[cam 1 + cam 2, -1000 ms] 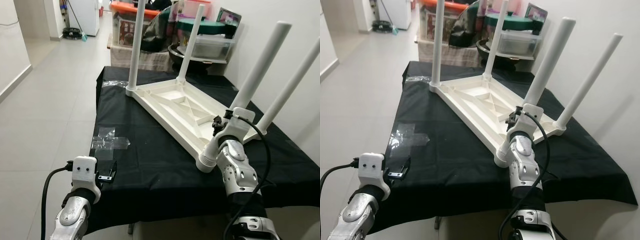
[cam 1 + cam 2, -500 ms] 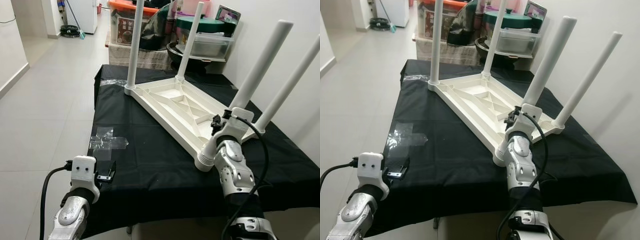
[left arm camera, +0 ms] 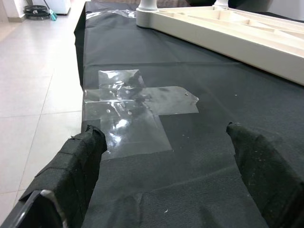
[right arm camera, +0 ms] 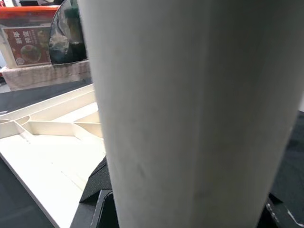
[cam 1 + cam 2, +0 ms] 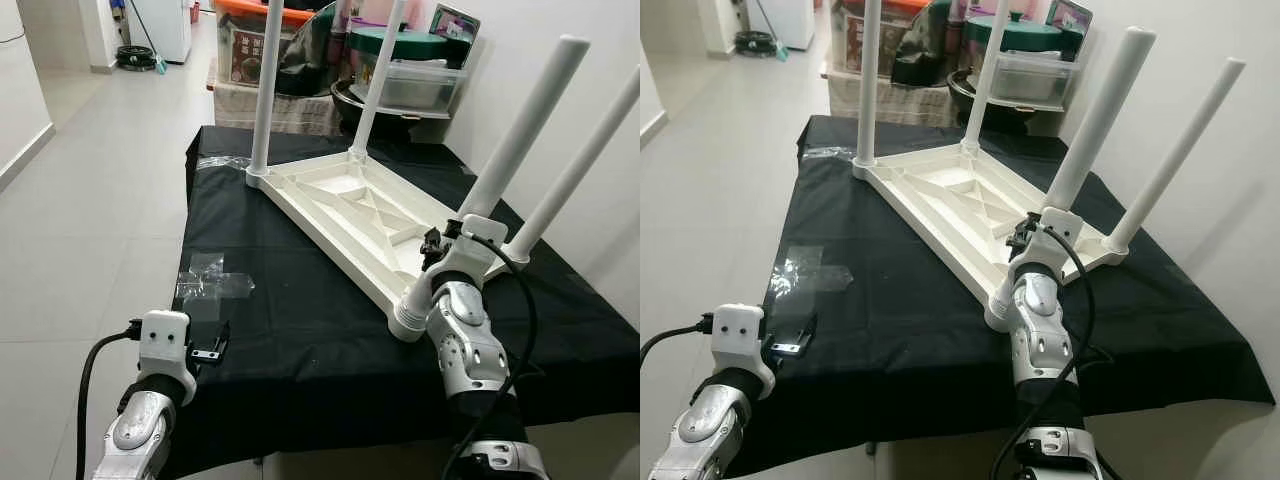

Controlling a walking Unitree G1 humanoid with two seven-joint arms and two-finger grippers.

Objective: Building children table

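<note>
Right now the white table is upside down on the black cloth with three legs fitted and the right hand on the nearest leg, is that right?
Not quite: the table has four legs standing up, as the left eye view shows. It does lie upside down on the black cloth, with the right hand on the nearest leg.

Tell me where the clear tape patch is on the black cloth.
The clear tape patch lies flat on the black cloth near the robot's left edge, just ahead of the left pincer and left of the upturned white table.
</note>
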